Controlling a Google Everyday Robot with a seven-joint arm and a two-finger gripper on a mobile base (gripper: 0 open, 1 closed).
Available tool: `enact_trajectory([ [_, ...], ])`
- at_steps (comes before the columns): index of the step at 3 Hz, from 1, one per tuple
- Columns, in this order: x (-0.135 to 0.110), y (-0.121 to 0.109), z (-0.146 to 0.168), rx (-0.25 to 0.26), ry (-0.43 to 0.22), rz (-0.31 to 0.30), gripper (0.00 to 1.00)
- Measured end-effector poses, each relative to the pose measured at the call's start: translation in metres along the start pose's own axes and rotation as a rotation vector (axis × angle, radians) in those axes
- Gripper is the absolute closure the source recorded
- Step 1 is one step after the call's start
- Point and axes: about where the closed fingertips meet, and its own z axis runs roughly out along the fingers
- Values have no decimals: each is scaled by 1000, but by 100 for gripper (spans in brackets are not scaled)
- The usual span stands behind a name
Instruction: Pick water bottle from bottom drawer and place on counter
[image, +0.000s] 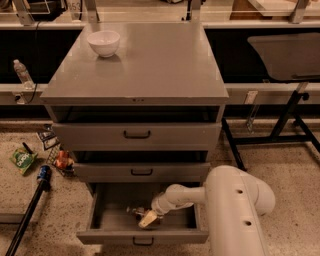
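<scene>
The bottom drawer (110, 220) is pulled open at the foot of the grey cabinet. The water bottle (132, 211) lies on its side on the drawer floor, left of centre, with a reddish label just showing. My gripper (148, 219) reaches down into the drawer from the right on a white arm (230, 210). Its tan tip is over the bottle's middle. Part of the bottle is hidden behind it. The counter (160, 65) is the flat grey cabinet top above.
A white bowl (103, 42) stands on the counter's far left corner. Two upper drawers (137, 134) are nearly shut. A pale bottle (22, 73) stands on a ledge at left. Litter (22, 160) and a black pole (27, 212) lie on the floor at left. A table frame (280, 115) stands at right.
</scene>
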Motion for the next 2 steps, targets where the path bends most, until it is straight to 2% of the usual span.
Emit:
enact_trajectory([
  [1,7,-10,11,21,7,-7,16],
  [2,15,-18,22,17,20,-12,39],
])
